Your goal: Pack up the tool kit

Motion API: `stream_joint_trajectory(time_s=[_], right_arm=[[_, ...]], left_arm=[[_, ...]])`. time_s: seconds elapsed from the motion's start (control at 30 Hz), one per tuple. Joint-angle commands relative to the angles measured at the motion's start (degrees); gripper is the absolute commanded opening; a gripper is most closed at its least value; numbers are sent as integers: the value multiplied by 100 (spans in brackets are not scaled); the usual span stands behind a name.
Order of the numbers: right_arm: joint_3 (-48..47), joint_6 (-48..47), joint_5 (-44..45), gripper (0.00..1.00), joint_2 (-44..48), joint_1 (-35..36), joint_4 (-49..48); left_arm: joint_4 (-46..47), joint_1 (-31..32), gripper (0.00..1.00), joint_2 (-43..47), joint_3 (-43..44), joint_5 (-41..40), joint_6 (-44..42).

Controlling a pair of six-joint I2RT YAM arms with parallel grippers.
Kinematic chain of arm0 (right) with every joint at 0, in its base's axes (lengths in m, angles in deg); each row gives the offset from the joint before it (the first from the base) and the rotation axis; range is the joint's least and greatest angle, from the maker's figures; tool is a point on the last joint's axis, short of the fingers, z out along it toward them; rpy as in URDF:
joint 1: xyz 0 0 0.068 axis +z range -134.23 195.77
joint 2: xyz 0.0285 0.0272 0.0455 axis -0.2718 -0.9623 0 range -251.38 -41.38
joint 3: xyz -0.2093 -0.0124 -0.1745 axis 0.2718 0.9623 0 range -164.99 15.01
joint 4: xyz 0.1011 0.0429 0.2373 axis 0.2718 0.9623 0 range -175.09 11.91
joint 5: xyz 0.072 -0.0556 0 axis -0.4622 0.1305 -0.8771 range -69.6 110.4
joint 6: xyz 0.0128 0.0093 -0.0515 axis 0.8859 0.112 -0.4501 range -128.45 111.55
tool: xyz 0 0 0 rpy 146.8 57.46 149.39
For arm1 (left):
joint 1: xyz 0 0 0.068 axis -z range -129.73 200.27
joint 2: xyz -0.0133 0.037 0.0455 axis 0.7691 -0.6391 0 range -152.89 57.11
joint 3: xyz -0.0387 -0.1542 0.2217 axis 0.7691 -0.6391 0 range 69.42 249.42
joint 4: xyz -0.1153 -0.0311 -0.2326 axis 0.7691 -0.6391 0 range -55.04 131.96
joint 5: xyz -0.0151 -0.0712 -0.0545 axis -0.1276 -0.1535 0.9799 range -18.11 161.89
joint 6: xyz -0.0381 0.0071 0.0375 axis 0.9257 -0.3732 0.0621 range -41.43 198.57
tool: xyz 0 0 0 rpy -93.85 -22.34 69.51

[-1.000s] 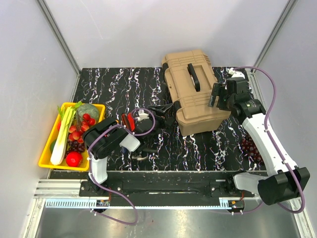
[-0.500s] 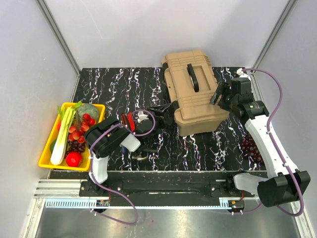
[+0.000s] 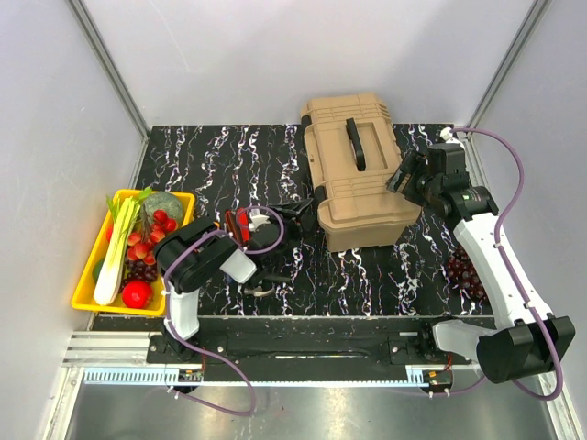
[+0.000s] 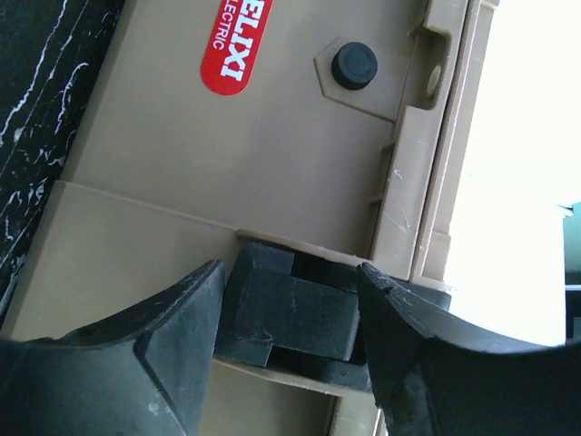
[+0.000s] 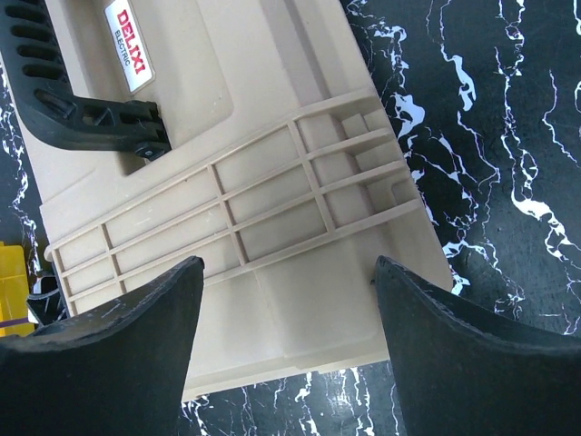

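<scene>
Toolbox sits lid shut, back centre-right on table; contents hidden. Left gripper straddles black side latch, fingers against its flanks; I cannot tell if pinching. Right gripper hovers wide, empty, over lid's right end. I'd square on latch, steady box from above. Yellow tray holds vegetables.

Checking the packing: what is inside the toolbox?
Nothing inside shows: the toolbox is shut, and its lid covers any contents. Only the outside is visible: the black handle on top, a red label and a black latch.
</scene>
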Motion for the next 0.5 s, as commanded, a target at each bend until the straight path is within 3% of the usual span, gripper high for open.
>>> stream_joint_trajectory(time_s=[0.0, 0.2, 0.47], right_arm=[[155, 373, -867, 80, -103, 196, 382], [164, 338, -814, 80, -86, 196, 391], [234, 294, -1139, 83, 37, 205, 75]], left_arm=[[2377, 60, 60, 400, -45, 232, -175], [2386, 51, 58, 408, 87, 390, -123], [2377, 130, 69, 435, 324, 382, 123]])
